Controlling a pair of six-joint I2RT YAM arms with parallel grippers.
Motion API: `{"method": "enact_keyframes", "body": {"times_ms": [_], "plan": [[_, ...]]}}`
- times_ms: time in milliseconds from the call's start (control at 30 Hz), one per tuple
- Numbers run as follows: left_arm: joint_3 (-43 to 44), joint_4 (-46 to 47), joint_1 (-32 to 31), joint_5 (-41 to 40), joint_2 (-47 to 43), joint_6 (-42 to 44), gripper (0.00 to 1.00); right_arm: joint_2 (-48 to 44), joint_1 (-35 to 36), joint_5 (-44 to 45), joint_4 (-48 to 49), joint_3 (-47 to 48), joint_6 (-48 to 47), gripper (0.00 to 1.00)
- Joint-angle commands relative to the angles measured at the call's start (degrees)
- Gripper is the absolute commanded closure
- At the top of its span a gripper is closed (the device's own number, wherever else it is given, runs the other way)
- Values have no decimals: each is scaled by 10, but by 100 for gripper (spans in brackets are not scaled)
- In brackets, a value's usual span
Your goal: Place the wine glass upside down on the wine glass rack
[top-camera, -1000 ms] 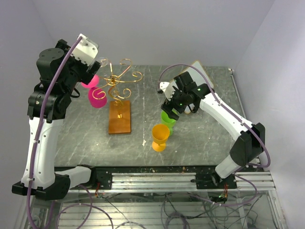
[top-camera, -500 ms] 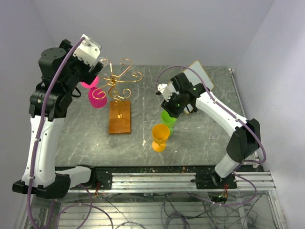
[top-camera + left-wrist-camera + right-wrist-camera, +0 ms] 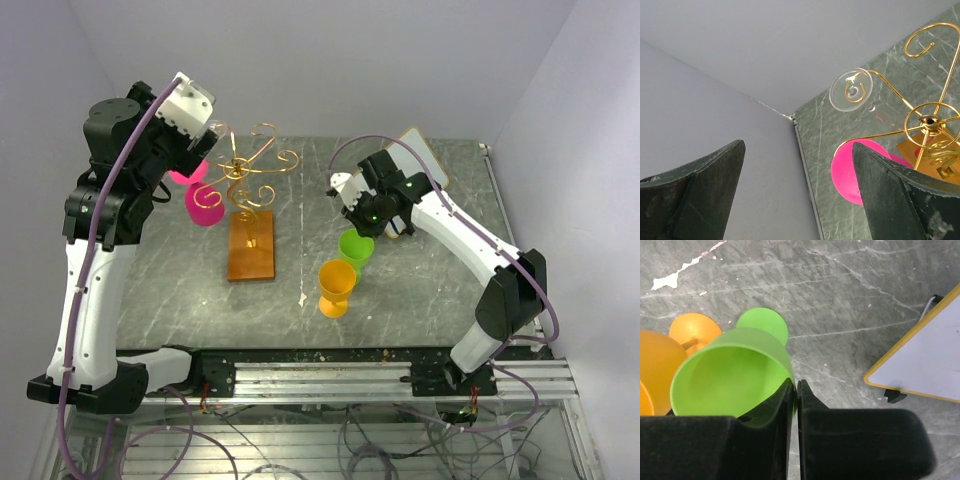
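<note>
While the right gripper [image 3: 795, 390] is clamped on the rim of the green wine glass [image 3: 735, 375], pinching the bowl's wall between fingers that nearly meet, the task stands at its pick-up step. The glass sits directly under this gripper, its mouth open toward the wrist and its foot showing beyond the bowl. The foot is still on the table [image 3: 420, 290]. An orange glass [image 3: 655, 375] stands just beside the held one, on the side nearer the arm bases. The gold rack [image 3: 248, 175], hung with a pink glass [image 3: 203, 203], lies well apart from the gripper, toward the left arm. The left gripper [image 3: 797, 165] is spread wide and empty, near the rack's outer hooks. The next move probably calls for lifting clear of the orange glass, carrying the green one toward the rack, and inverting it so that the foot slides into a free hook.
</note>
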Motion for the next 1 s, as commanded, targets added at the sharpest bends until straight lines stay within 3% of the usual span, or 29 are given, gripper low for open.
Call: {"method": "enact_keyframes", "body": {"times_ms": [0, 300, 467, 667, 967], "plan": [[0, 33, 3, -9, 1, -2, 1, -1, 2, -2, -7, 23, 3, 97], [-12, 72, 10, -1, 8, -64, 1, -56, -37, 0, -11, 31, 3, 100], [18, 69, 20, 24, 15, -109, 1, -90, -88, -60, -27, 68, 12, 100], [43, 72, 43, 119, 18, -163, 1, -126, -160, -136, -35, 130, 31, 100], [49, 97, 50, 259, 41, -245, 1, -170, -170, -122, 29, 171, 31, 100]]}}
